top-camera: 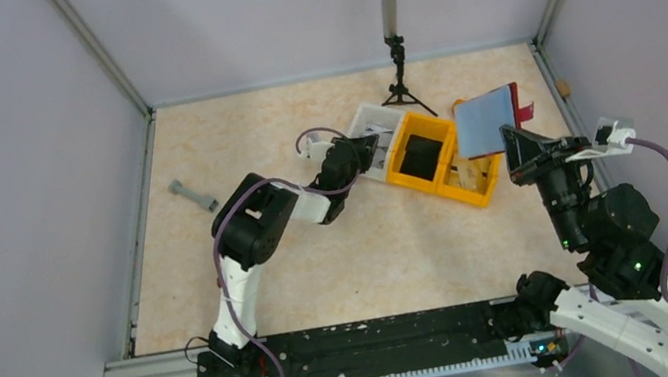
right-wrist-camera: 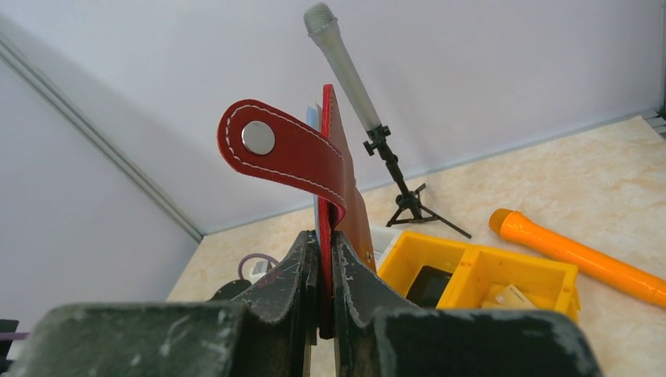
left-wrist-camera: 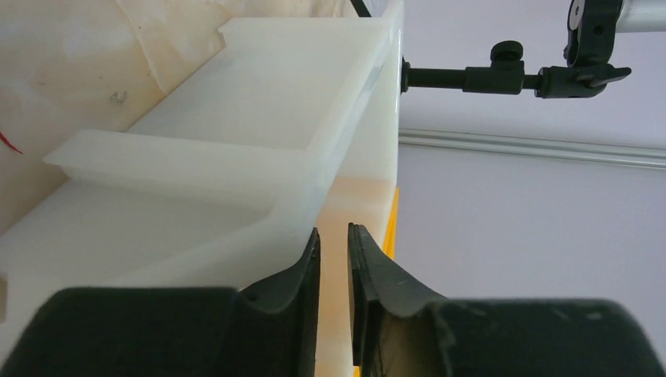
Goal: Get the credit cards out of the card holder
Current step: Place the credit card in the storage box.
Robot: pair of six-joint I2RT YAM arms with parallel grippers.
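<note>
Card holder (right-wrist-camera: 351,200) clamped in right pincer (right-wrist-camera: 325,237); left pincer (left-wrist-camera: 334,233), narrowly parted, at white tray (left-wrist-camera: 181,161) (grip unclear).

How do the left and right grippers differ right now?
The right gripper is shut on the card holder, holding it upright in the air. The left gripper sits low, its fingers nearly closed over the white tray, though whether they pinch it firmly is unclear. Both have dark fingers.
</note>
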